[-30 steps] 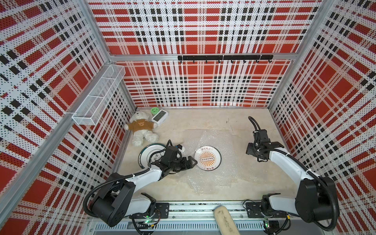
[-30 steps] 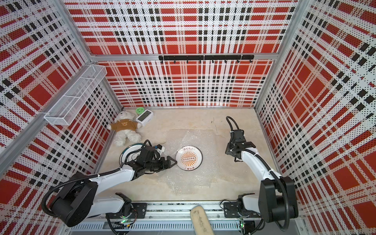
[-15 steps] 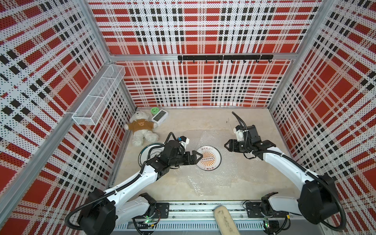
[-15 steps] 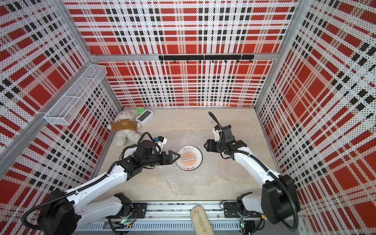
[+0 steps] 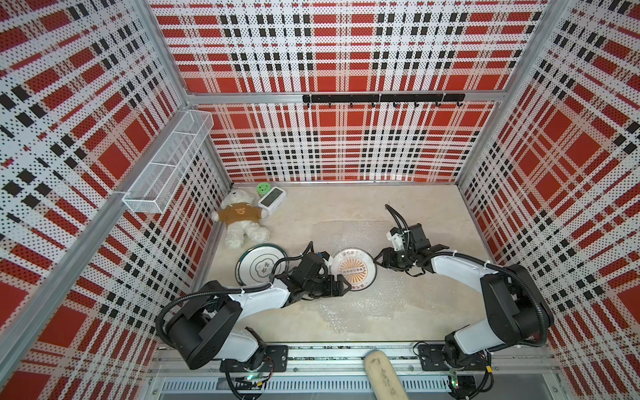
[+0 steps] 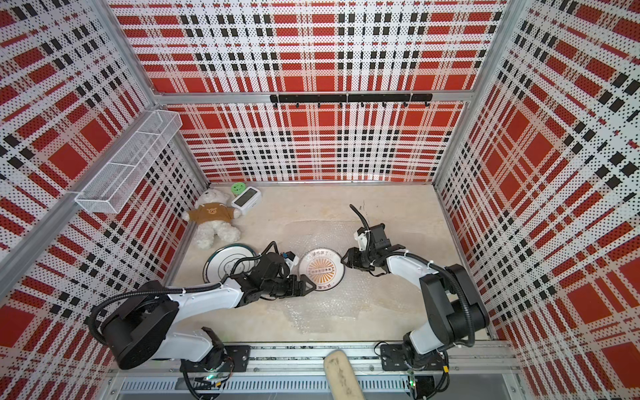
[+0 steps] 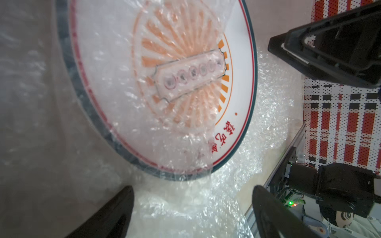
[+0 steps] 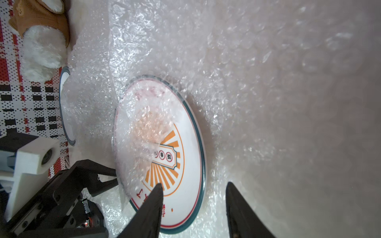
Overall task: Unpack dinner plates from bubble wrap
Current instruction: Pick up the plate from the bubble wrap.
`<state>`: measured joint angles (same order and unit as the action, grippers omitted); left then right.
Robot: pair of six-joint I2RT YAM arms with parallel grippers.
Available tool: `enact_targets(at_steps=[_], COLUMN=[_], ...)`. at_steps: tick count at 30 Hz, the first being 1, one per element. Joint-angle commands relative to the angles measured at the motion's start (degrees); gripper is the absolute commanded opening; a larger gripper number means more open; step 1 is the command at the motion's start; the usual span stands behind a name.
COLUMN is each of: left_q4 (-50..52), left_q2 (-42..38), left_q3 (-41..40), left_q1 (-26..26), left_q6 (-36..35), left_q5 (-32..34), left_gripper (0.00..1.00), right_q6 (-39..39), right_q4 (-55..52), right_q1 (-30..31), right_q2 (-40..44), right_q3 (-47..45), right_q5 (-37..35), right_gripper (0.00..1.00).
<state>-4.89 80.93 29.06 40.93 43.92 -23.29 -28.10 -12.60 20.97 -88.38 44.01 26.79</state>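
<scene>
A white dinner plate with an orange sunburst emblem (image 5: 354,268) (image 6: 322,268) lies flat on a spread sheet of bubble wrap (image 5: 346,311) (image 6: 311,311). A loose flap of the wrap covers part of its face (image 7: 241,61) (image 8: 187,156). My left gripper (image 5: 344,284) (image 6: 311,284) (image 7: 191,189) stands open at the plate's near-left rim, with only bubble wrap (image 7: 185,206) between its fingers. My right gripper (image 5: 375,259) (image 6: 343,259) (image 8: 193,187) is open at the plate's right rim: one finger over the plate, one outside it. A second, dark-rimmed dinner plate (image 5: 256,268) (image 6: 225,265) (image 8: 66,115) lies bare to the left.
A teddy bear (image 5: 240,220), a white clock (image 5: 272,199) and a small green thing (image 5: 263,188) sit in the back-left corner. A wire basket (image 5: 169,166) hangs on the left wall, a hook rail (image 5: 382,98) on the back wall. A beige rounded object (image 5: 381,374) pokes in at the front edge.
My right arm has swung in from the right side to the orange plate's rim, its jaws narrowing. My left gripper has shifted only slightly, staying at the orange plate's left edge.
</scene>
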Motion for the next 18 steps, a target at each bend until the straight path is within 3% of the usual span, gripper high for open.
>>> enact_targets(at_steps=[1,18], left_q4=[-3.9,-5.1], left_q2=[1.6,3.3], left_q3=[-1.1,-1.6], left_q1=[0.2,0.2], left_q6=[1.2,1.4], left_q5=[0.2,0.4], left_gripper=[0.92,0.92], right_q6=[0.0,-0.8], right_q4=[4.3,7.5], right_q1=[0.4,0.5], right_q2=[-2.5,-9.0], right_q3=[-0.4,0.4], right_q5=[1.8,4.3], right_gripper=[0.48,0.21])
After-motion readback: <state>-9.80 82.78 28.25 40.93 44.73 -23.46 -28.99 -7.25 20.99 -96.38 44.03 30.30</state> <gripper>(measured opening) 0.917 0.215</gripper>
